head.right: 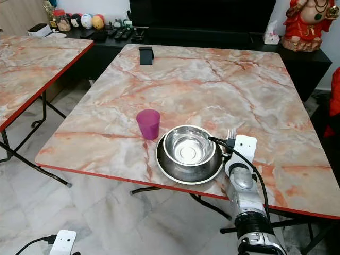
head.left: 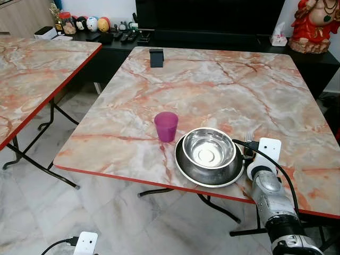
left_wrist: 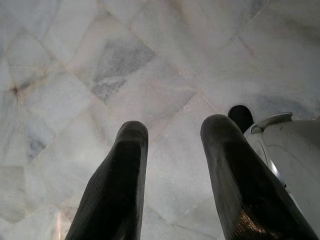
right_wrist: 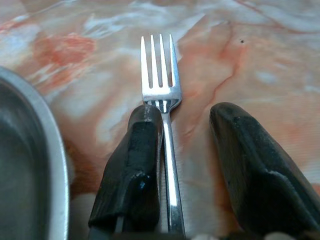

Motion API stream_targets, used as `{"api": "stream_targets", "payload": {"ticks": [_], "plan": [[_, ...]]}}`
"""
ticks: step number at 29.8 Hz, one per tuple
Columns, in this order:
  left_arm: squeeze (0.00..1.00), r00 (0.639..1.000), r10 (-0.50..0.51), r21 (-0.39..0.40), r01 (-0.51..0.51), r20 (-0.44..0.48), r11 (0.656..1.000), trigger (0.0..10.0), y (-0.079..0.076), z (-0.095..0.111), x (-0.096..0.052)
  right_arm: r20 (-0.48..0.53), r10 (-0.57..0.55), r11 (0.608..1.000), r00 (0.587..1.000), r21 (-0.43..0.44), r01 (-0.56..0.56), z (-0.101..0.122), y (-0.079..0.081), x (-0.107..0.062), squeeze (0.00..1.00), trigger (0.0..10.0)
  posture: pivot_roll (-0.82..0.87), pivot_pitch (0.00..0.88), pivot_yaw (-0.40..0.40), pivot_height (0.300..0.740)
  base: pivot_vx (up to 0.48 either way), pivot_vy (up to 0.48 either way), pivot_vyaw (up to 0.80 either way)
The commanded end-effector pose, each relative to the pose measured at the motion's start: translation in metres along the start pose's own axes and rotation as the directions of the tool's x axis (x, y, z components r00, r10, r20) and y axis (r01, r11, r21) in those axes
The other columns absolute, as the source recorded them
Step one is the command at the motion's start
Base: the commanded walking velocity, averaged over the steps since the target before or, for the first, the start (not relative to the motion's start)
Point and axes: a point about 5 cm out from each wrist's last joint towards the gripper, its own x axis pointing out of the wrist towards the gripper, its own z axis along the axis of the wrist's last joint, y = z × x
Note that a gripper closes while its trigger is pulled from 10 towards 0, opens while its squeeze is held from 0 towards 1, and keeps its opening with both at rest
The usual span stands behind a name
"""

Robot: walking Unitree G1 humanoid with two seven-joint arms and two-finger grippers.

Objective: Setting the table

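Observation:
A silver fork (right_wrist: pixel 160 75) lies flat on the marble-patterned table (head.left: pixel 212 85), just right of the steel plate (head.left: pixel 186 169). My right gripper (right_wrist: pixel 185 115) is open over it, with the handle running between the fingers and against one finger (right_wrist: pixel 137 150). The tines (head.left: pixel 249 135) poke out past the wrist. A steel bowl (head.left: pixel 208 147) sits in the plate. A purple cup (head.left: pixel 166 126) stands upright just left of the plate. My left gripper (left_wrist: pixel 172 130) hangs open above the floor, holding nothing.
A second marble-topped table (head.left: pixel 32 74) stands to the left across a gap of tiled floor. A small black stand (head.left: pixel 156 57) sits at the table's far edge. Behind are a dark sideboard with figurines, a tissue box (head.left: pixel 278 37) and a red statue (head.left: pixel 317 24).

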Motion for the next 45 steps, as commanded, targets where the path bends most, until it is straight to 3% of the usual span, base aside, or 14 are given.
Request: {"api": "stream_targets", "payload": {"ticks": [1, 15, 19, 26, 36, 41, 45], "plan": [[0.0, 0.999, -0.001, 0.01, 0.002, -0.034, 1.0, 10.0, 0.003, -0.007, -0.001, 0.044, -0.004, 1.0, 0.999, 0.009, 0.003, 0.009, 0.001, 0.002, 0.0, 10.0, 0.02, 0.0, 0.023, 0.74, 0.0, 0.0, 0.0], [0.0, 0.999, -0.003, 0.011, 0.003, -0.034, 1.0, 10.0, 0.002, -0.006, -0.001, 0.086, -0.001, 1.0, 0.996, 0.023, -0.001, 0.015, 0.003, 0.001, 0.0, 10.0, 0.02, 0.0, 0.024, 0.74, 0.0, 0.0, 0.0], [0.0, 0.999, -0.003, 0.012, 0.003, -0.035, 1.0, 10.0, 0.002, -0.007, -0.001, 0.183, 0.0, 0.999, 0.983, 0.044, -0.008, 0.026, 0.003, -0.001, 0.0, 10.0, 0.02, 0.0, 0.023, 0.74, 0.0, 0.0, 0.0], [0.0, 0.999, -0.003, 0.013, 0.004, -0.039, 1.0, 10.0, 0.003, -0.009, -0.002, 0.416, -0.004, 0.998, 0.91, 0.052, -0.02, 0.042, 0.007, -0.02, 0.0, 10.0, 0.02, 0.0, 0.017, 0.74, 0.0, 0.0, 0.0], [0.0, 0.999, -0.009, 0.006, 0.01, -0.044, 1.0, 10.0, -0.001, -0.011, -0.002, 0.4, 0.029, 0.999, 0.916, 0.03, -0.045, 0.037, 0.01, -0.018, 0.0, 10.0, 0.02, 0.0, -0.002, 0.74, 0.0, 0.0, 0.0], [0.0, 0.999, -0.012, 0.007, 0.012, -0.051, 1.0, 10.0, -0.001, -0.014, -0.003, 0.467, 0.071, 0.996, 0.882, 0.022, -0.092, 0.049, 0.019, -0.023, 0.0, 10.0, 0.01, 0.0, -0.005, 0.74, 0.0, 0.0, 0.0], [0.0, 0.999, -0.013, -0.005, 0.013, -0.046, 1.0, 10.0, -0.002, -0.015, -0.003, 0.468, 0.08, 0.995, 0.88, 0.021, -0.102, 0.044, 0.023, -0.026, 0.0, 10.0, 0.01, 0.0, -0.015, 0.74, 0.0, 0.0, 0.0]]}}
